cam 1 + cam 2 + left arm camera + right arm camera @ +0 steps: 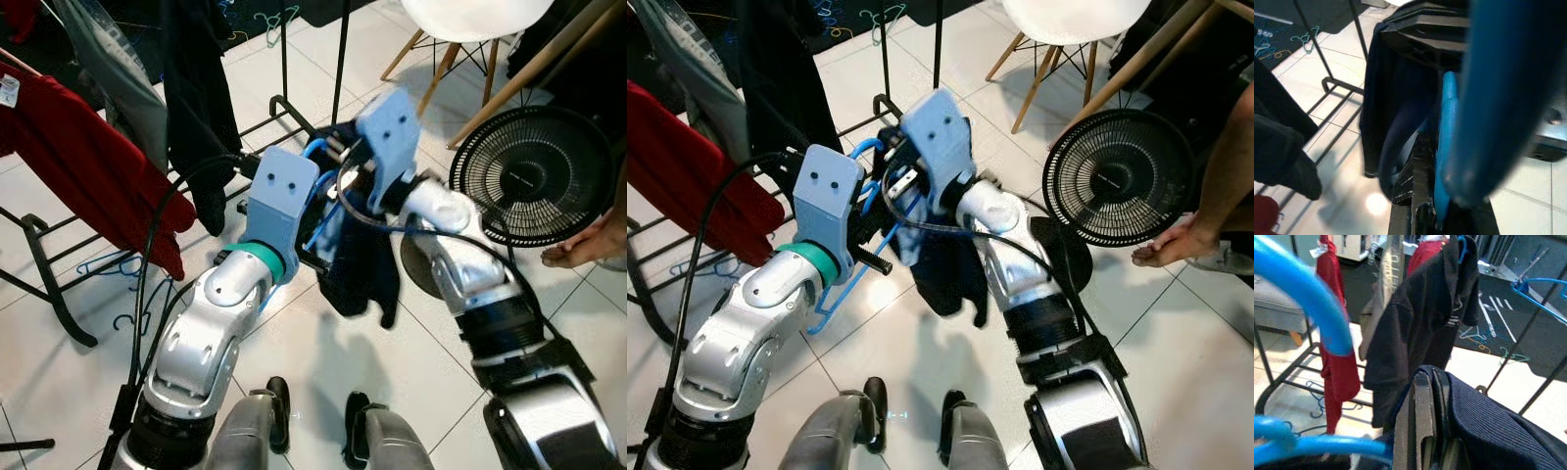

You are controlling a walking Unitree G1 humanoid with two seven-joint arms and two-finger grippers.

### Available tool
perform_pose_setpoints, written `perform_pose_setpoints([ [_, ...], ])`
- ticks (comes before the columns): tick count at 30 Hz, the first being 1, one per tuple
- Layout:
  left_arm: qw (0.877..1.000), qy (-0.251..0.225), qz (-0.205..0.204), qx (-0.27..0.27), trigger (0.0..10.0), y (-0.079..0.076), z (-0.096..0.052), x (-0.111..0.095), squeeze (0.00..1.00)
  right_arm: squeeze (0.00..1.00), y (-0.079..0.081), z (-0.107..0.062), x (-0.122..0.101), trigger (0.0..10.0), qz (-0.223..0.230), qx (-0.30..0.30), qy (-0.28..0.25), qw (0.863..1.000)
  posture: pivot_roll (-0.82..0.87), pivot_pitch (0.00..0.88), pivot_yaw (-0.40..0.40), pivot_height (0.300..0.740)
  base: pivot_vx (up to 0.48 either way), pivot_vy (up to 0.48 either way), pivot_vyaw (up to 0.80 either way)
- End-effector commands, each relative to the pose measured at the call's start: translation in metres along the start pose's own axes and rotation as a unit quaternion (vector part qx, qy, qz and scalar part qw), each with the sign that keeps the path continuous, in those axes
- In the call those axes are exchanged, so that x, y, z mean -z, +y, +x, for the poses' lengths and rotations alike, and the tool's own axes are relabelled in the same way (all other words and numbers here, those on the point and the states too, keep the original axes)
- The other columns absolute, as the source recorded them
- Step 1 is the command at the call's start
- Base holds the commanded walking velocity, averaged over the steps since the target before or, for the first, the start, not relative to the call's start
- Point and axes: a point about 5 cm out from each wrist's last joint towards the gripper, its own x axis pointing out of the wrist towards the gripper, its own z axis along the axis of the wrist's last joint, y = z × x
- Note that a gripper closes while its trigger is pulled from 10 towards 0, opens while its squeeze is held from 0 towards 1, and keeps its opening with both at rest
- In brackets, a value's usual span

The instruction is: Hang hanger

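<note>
Two tools meet above the floor: left tool (884, 227) clamps the blue hanger (854, 276); right tool (906, 186) pinches the dark garment (945, 264). Risk: garment slipping off before reaching the rack (284, 59).

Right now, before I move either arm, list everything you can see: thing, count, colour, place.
blue hanger: one, blue, held between the two grippers in front of the robot
dark garment: one, navy, draped on the blue hanger, hanging under the right gripper
clothes rack: one, black, ahead and to the left
red garment: one, red, on the rack at far left
black shirt: one, black, hanging on the rack
spare hangers: several, blue, on the floor under the rack
fan: one, black, on the floor to the right
chair: one, white seat, wooden legs, ahead right
person's foot: one, beside the fan
left gripper: on the hanger
right gripper: at the garment
</note>
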Motion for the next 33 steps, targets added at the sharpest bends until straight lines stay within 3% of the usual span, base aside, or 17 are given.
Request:
perform_pose_setpoints([
  [1,1.000,0.005,0.020,0.007,10.0,-0.004,0.000,-0.002,0.00,0.00,0.014,-0.002,0.003,10.0,-0.008,-0.026,0.005,1.000,0.00,0.191,0.049,0.740,0.000,0.000,0.00],
  [3,0.999,0.028,0.031,0.016,10.0,-0.005,-0.002,0.006,0.00,0.00,0.012,-0.005,0.002,10.0,-0.016,-0.017,0.005,1.000,-0.01,0.188,0.050,0.740,0.000,0.000,0.00],
  [5,0.997,0.062,0.044,0.032,10.0,-0.005,-0.007,0.019,0.00,0.00,0.000,-0.013,0.002,10.0,-0.030,0.021,0.009,0.999,-0.01,0.187,0.052,0.740,0.000,0.000,0.00],
  [11,0.995,0.084,0.042,0.037,10.0,-0.002,-0.013,0.027,0.00,0.00,-0.015,-0.022,0.003,10.0,-0.043,0.063,0.018,0.997,-0.01,0.187,0.052,0.740,0.000,0.000,0.00],
  [12,0.994,0.091,0.039,0.037,10.0,0.000,-0.015,0.029,0.00,0.00,-0.023,-0.026,0.004,10.0,-0.049,0.081,0.023,0.995,-0.01,0.187,0.052,0.740,0.000,0.000,0.00],
  [14,0.992,0.121,0.003,0.015,10.0,0.018,-0.029,0.034,0.00,0.00,-0.049,-0.047,0.015,10.0,-0.086,0.134,0.063,0.985,0.00,0.189,0.052,0.740,0.000,0.000,0.00],
  [17,0.990,0.138,-0.017,0.009,10.0,0.025,-0.037,0.036,0.00,0.00,-0.057,-0.058,0.019,10.0,-0.100,0.152,0.081,0.980,0.00,0.189,0.052,0.740,0.000,0.000,0.00],
  [21,0.989,0.146,-0.022,0.014,10.0,0.027,-0.041,0.037,0.00,0.00,-0.056,-0.059,0.020,10.0,-0.104,0.153,0.084,0.979,0.00,0.193,0.054,0.740,0.000,0.000,0.00],
  [26,0.985,0.160,-0.057,0.024,10.0,0.028,-0.048,0.034,0.00,0.00,-0.042,-0.056,0.022,10.0,-0.086,0.143,0.080,0.983,0.01,0.194,0.058,0.740,0.000,0.000,0.00],
  [30,0.985,0.155,-0.073,0.032,10.0,0.022,-0.045,0.031,0.00,0.00,-0.035,-0.052,0.022,10.0,-0.079,0.134,0.075,0.985,0.01,0.195,0.059,0.740,0.000,0.000,0.00],
  [32,0.981,0.139,-0.117,0.064,10.0,0.007,-0.038,0.019,0.00,0.00,-0.023,-0.038,0.021,10.0,-0.064,0.119,0.061,0.989,0.00,0.193,0.063,0.740,0.000,0.000,0.00],
  [33,0.981,0.139,-0.117,0.064,10.0,0.007,-0.038,0.019,0.00,0.00,-0.023,-0.038,0.021,10.0,-0.064,0.119,0.061,0.989,0.00,0.193,0.063,0.740,0.000,0.000,0.00],
])
